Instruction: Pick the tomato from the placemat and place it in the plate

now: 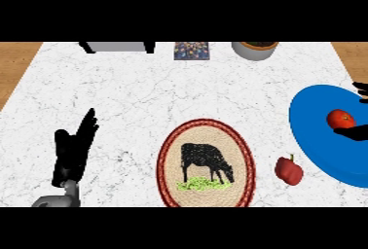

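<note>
The round tomato (340,118), no clear long axis, sits on the blue plate (316,131), released beside the open right hand (354,133); left hand (74,146) released

The tabletop (115,97) is white marble with grey veining, and strips of wooden surface show beyond its left and right far corners. An oval woven placemat (206,163), red-rimmed and bearing a black cow grazing on green grass, lies on it near the front edge. Just right of the placemat rests a red bell pepper (288,170). Farther right of the placemat, past the pepper, sits a blue plate (320,136), cut off by the frame. Well beyond the placemat, along the far edge, stand a grey black-legged object (119,46), a small patterned box (192,50) and a pale round bowl (255,49).
</note>
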`<state>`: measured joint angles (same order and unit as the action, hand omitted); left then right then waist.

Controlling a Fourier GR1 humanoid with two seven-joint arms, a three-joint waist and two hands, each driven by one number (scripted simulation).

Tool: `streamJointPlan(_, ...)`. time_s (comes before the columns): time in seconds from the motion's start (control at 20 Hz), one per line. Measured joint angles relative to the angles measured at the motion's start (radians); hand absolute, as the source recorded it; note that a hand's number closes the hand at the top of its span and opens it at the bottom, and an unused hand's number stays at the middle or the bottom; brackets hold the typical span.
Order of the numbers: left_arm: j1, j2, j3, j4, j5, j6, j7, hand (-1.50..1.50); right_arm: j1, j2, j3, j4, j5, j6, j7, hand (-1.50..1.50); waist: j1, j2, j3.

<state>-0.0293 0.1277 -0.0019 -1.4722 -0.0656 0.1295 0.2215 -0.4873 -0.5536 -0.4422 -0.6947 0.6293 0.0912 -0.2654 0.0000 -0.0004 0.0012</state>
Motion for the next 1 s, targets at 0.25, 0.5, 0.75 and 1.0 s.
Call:
streamJointPlan(0.25, 0.007, -0.003, 0.0, -0.012, -0.007, 0.01, 0.008, 0.0, -0.002, 0.007, -0.157, -0.001, -0.199, 0.062, -0.1, -1.5, -0.009, -0.002, 0.0)
streamJointPlan(0.5, 0.02, -0.015, -0.009, -0.027, -0.017, 0.018, 0.011, 0.0, 0.049, -0.027, -0.244, 0.018, -0.335, 0.175, -0.164, -1.5, -0.005, -0.001, 0.0)
streamJointPlan(0.75, 0.03, -0.025, -0.023, -0.046, -0.026, 0.012, 0.019, 0.0, 0.08, -0.052, -0.249, 0.101, -0.389, 0.232, -0.275, -1.5, 0.003, 0.001, 0.0)
streamJointPlan(1.0, 0.0, -0.03, -0.009, -0.009, -0.029, 0.008, 0.009, 0.0, 0.08, -0.074, -0.22, 0.174, -0.411, 0.248, -0.371, -1.5, 0.006, 0.002, -0.001)
